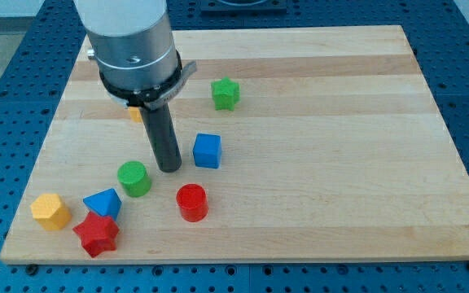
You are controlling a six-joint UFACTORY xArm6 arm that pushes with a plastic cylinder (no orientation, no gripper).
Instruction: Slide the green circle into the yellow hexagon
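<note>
Green circle (134, 178) near table's bottom-left corner, my tip (169, 168) just up-right of it. No claw, nothing grasped. Yellow hexagon (50, 211) left of blue triangle (103, 202); risk: circle jams there.

Your wooden board (316, 163) carries: green circle (134, 178), yellow hexagon (50, 211), blue triangle (103, 203), red star (96, 234) lower left; red cylinder (191, 202), blue cube (207, 150), green star (225, 94) centre.
</note>
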